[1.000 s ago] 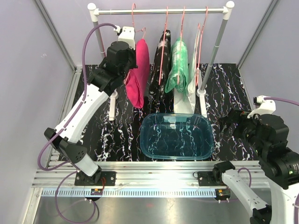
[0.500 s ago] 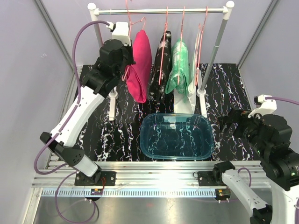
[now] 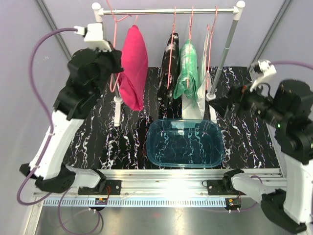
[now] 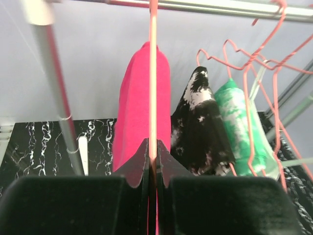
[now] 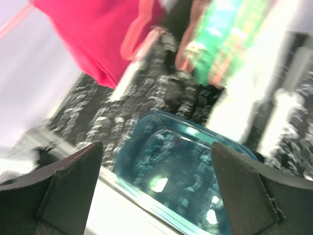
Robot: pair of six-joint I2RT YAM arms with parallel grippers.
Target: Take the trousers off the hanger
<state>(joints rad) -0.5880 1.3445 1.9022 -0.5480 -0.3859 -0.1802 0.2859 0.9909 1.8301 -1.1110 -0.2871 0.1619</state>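
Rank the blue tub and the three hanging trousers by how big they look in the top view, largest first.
1. blue tub
2. magenta trousers
3. green tie-dye trousers and black splashed trousers: these look about alike. The black pair hangs edge-on to the camera, so I will not rank one above the other.

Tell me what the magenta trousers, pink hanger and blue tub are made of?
The magenta trousers: soft matte cloth; it sags and folds. The pink hanger: thin smooth wire, probably coated metal. The blue tub: glossy see-through plastic, likely; the marbled tabletop shows through.
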